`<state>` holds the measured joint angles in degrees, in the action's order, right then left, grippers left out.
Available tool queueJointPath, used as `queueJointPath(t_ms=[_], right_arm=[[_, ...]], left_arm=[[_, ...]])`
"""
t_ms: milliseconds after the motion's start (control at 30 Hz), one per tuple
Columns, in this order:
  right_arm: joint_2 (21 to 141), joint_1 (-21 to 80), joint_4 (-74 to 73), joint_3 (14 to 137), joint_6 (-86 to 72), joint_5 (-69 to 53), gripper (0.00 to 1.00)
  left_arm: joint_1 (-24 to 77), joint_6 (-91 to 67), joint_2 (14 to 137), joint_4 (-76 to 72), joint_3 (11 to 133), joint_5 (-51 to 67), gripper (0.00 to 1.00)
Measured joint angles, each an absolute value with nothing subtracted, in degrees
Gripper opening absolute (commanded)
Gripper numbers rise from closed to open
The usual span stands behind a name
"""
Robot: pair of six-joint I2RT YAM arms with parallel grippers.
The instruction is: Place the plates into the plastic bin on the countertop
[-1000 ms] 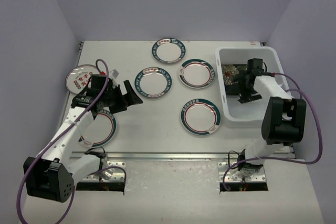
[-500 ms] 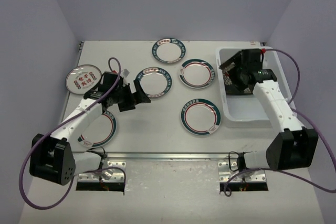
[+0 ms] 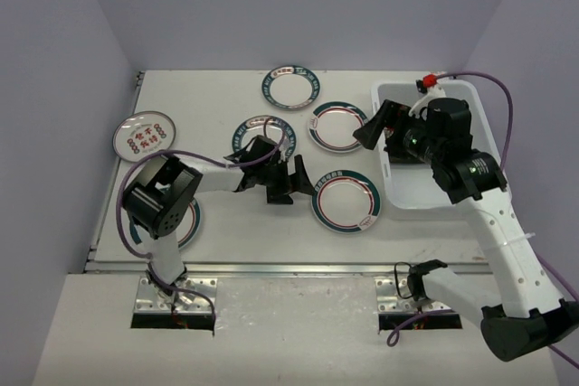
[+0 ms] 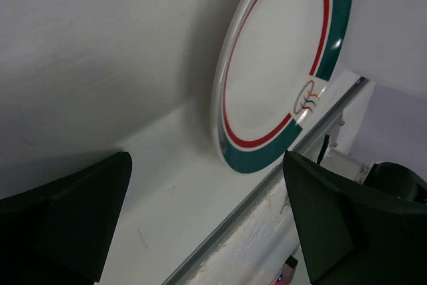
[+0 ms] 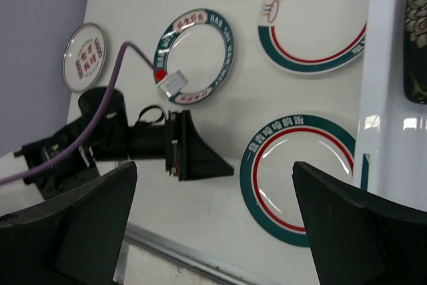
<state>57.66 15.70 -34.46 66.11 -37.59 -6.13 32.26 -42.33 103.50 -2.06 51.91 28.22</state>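
Observation:
Several round white plates with teal rims lie on the countertop (image 3: pixel 244 232). One plate (image 3: pixel 345 202) is front centre, one (image 3: pixel 339 127) is beside the bin, one (image 3: pixel 290 88) is at the back. My left arm partly covers another (image 3: pixel 265 140). My left gripper (image 3: pixel 291 183) is open and empty, low, just left of the front centre plate (image 4: pixel 280 65). My right gripper (image 3: pixel 380 133) is open and empty, raised over the left wall of the white plastic bin (image 3: pixel 418 198). A black floral plate (image 5: pixel 417 51) lies in the bin.
A round plate with red medallions (image 3: pixel 143 134) lies at the far left. Another teal-rimmed plate (image 3: pixel 192 223) lies at the front left, partly under my left arm. A metal rail (image 3: pixel 289 268) runs along the near edge.
My left arm swung right, from the left side to beside the front centre plate. My right gripper rose out of the bin and moved left over its wall, empty.

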Motion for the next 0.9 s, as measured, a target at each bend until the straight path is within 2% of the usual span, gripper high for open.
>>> queueJointPath(t_ms=[133,233,300,333,467,600,767,900], right_arm=[[57.3,15.8,-36.2,63.9,-35.7,-12.6,0.94],[56.7,15.8,-38.2,61.9,-35.7,-14.9,0.93],[56.2,15.8,-39.4,61.6,-35.6,-15.7,0.93],[55.9,15.8,-39.7,61.6,-35.5,-16.0,0.93],[54.7,15.8,-40.1,61.6,-35.0,-16.6,0.94],[54.8,15.8,-40.3,61.6,-34.6,-16.8,0.97],[55.5,15.8,-40.5,61.6,-34.5,-16.6,0.99],[56.3,15.8,-40.8,61.6,-34.5,-15.1,0.99]], left_arm=[[33.1,-43.1,109.3,-6.5,56.9,29.9,0.83],[33.4,-43.7,111.9,-8.9,58.5,31.2,0.64],[33.4,-44.0,113.7,-10.0,59.4,31.9,0.41],[33.4,-44.1,114.5,-10.5,59.7,32.0,0.33],[33.4,-44.0,117.0,-11.6,60.0,32.9,0.22],[33.6,-43.8,118.0,-11.8,60.6,33.7,0.0],[34.4,-41.9,116.8,-9.3,60.7,31.9,0.0],[34.2,-40.7,105.4,-1.3,55.5,25.5,0.0]])
